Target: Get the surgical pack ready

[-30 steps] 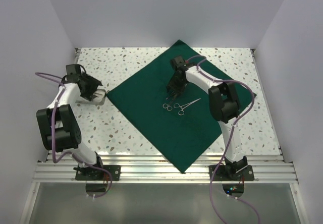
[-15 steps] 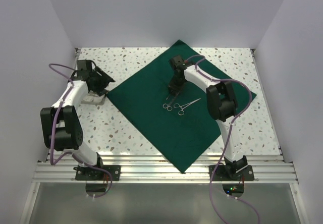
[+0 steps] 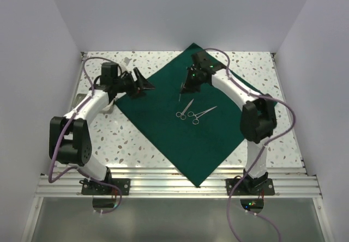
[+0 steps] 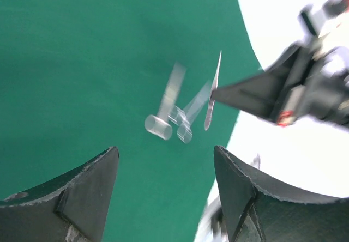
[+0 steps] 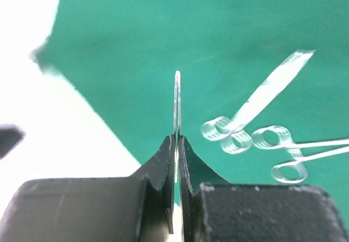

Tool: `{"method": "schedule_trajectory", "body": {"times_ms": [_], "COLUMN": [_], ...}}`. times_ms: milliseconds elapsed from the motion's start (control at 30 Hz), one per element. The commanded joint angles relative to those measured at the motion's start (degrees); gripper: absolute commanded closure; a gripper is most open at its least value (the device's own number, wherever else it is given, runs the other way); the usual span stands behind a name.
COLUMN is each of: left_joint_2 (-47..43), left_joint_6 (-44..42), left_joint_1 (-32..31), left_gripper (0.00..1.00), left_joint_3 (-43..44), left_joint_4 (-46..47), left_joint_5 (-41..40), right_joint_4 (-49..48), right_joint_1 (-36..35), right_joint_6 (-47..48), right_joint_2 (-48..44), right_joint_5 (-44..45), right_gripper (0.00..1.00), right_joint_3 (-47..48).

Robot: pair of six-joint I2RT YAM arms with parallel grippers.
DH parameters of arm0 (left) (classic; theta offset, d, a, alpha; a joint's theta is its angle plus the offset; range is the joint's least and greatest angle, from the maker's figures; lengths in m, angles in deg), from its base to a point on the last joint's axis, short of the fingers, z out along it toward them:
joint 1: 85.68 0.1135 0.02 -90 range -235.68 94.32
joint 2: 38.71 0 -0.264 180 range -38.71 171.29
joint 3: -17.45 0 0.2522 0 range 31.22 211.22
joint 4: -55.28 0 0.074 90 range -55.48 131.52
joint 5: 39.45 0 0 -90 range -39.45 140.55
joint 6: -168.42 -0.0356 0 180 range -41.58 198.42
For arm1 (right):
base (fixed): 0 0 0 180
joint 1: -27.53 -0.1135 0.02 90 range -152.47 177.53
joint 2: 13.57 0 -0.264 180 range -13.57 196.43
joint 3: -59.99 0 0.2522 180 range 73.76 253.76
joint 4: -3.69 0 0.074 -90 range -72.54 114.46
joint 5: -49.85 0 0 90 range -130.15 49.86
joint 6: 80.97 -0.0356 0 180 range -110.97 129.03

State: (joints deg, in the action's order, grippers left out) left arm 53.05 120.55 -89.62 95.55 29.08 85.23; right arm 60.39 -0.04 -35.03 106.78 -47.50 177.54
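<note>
The dark green drape (image 3: 163,125) of the surgical pack lies flat as a diamond on the speckled table. Two silver scissor-like instruments (image 3: 185,110) (image 3: 202,114) rest near its middle; the wrist views show them blurred (image 4: 170,116) (image 5: 256,103). My right gripper (image 3: 188,83) hangs above the drape's back part, shut on a thin silver instrument (image 5: 177,97) that sticks out past its fingertips (image 5: 163,157). That instrument (image 4: 212,97) also shows in the left wrist view. My left gripper (image 3: 143,86) hovers open over the drape's left corner, nothing between its fingers (image 4: 101,168).
White walls close in the speckled table (image 3: 103,138) on the left, back and right. An aluminium rail (image 3: 174,185) runs along the near edge, where both arm bases stand. Purple cables loop off both arms.
My right gripper has shut on the thin silver instrument and lifted it toward the back. My left arm has swung right from the table's left side to the drape's left corner.
</note>
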Motion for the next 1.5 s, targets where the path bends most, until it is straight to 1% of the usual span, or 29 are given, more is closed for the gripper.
{"method": "schedule_trajectory", "body": {"times_ms": [0,33,67,100,133,200,233,267,400,533,667,700,833,933,1000,1033,1100,1133,1167,1200,1233,1267,1300,1333,1367,1400,1433,1467], "left_joint_2": [-4.0,-4.1,-4.6,-4.8,-5.1,-6.1,-6.6,-7.6,-10.6,-12.7,-12.3,-12.3,-11.4,-11.1,-10.6,-9.9,-9.2,-8.7,-8.5,-8.4,-8.2,-8.2,-8.2,-8.5,-9.0,-9.5,-10.7,-11.3], "left_joint_6": [-3.4,-2.6,-2.3,-1.9,-1.9,-1.5,0.0,0.9,4.0,9.1,8.1,7.7,5.5,5.2,5.2,5.2,5.0,4.5,3.2,2.6,1.9,0.9,0.6,0.6,1.0,1.3,1.5,2.2], "left_joint_1": [-4.9,-6.0,-7.6,-8.4,-9.1,-10.5,-10.6,-10.9,-12.0,-13.5,-15.7,-16.5,-17.6,-17.6,-17.6,-17.6,-17.6,-17.5,-17.5,-17.2,-16.9,-16.4,-14.6,-13.5,-12.2,-9.2,-7.4,-5.6], "left_gripper": [0.26,0.27,0.27,0.29,0.3,0.33,0.35,0.35,0.37,0.38,0.4,0.4,0.44,0.49,0.54,0.63,0.73,0.82,0.87,0.91,1.0,1.0,1.0,1.0,1.0,1.0,1.0,1.0], "left_joint_3": [-1.1,-1.5,-2.1,-2.5,-2.7,-3.5,-4.1,-5.5,-8.2,-12.1,-11.6,-11.3,-10.1,-9.7,-8.7,-8.2,-6.9,-6.3,-5.1,-4.6,-4.0,-2.9,-2.7,-2.7,-2.9,-3.0,-2.9,-2.8], "left_joint_4": [7.9,8.7,9.6,10.0,10.1,10.9,11.5,15.3,18.8,26.2,24.3,23.6,19.6,19.3,19.4,19.0,18.3,16.1,15.0,12.9,11.9,9.2,7.7,5.4,4.1,2.1,-3.3,-5.4], "left_joint_5": [11.1,13.0,13.5,14.1,14.6,15.3,16.5,17.0,18.1,18.9,17.2,15.4,13.1,11.8,11.5,11.2,9.8,8.8,6.7,5.6,4.6,2.3,1.4,0.1,-3.1,-5.6,-8.4,-10.8], "right_joint_4": [-10.9,-16.4,-19.3,-21.7,-26.0,-29.1,-30.1,-30.7,-31.8,-32.8,-34.1,-34.3,-36.3,-36.0,-35.6,-35.6,-35.5,-35.1,-34.2,-30.8,-28.5,-25.7,-17.3,-12.1,-7.2,-0.8,0.9,1.9], "right_joint_1": [0.5,0.5,0.4,0.5,0.4,0.4,0.3,0.3,0.2,0.0,-0.5,-0.6,-0.9,-1.2,-1.6,-2.0,-2.0,-2.0,-2.0,-2.1,-2.0,-2.0,-1.8,-1.0,-0.2,0.8,2.9,4.0], "right_joint_6": [8.6,8.7,8.5,8.0,7.3,5.1,4.9,4.3,3.7,2.8,0.8,0.3,-4.1,-4.3,-4.1,-4.0,-4.0,-4.0,-3.8,-2.4,-1.6,-0.7,0.4,2.4,2.9,3.3,3.8,4.0], "right_joint_2": [-14.3,-16.0,-17.4,-20.0,-20.9,-22.3,-23.1,-23.7,-26.0,-27.5,-27.8,-27.9,-28.4,-28.3,-27.9,-27.8,-27.6,-27.5,-27.2,-26.8,-26.3,-26.1,-25.6,-24.3,-23.7,-23.0,-22.4,-22.4], "right_joint_5": [-18.1,-21.7,-24.5,-29.2,-31.4,-36.4,-37.1,-37.9,-38.2,-37.6,-37.3,-36.9,-35.3,-34.7,-34.8,-34.8,-34.6,-34.3,-33.7,-31.7,-30.3,-28.2,-20.9,-15.9,-11.9,-8.9,-5.4,-4.8], "right_gripper": [1.0,1.0,1.0,1.0,1.0,1.0,1.0,1.0,1.0,1.0,1.0,1.0,1.0,1.0,1.0,1.0,1.0,1.0,1.0,0.98,0.91,0.73,0.66,0.59,0.45,0.41,0.38,0.37], "right_joint_3": [-7.6,-10.0,-12.3,-16.0,-17.6,-20.5,-21.1,-21.7,-24.5,-26.4,-26.7,-26.8,-27.7,-27.2,-26.6,-26.4,-26.4,-26.1,-25.7,-25.0,-23.1,-21.8,-20.0,-16.0,-14.2,-13.0,-12.3,-12.6]}}
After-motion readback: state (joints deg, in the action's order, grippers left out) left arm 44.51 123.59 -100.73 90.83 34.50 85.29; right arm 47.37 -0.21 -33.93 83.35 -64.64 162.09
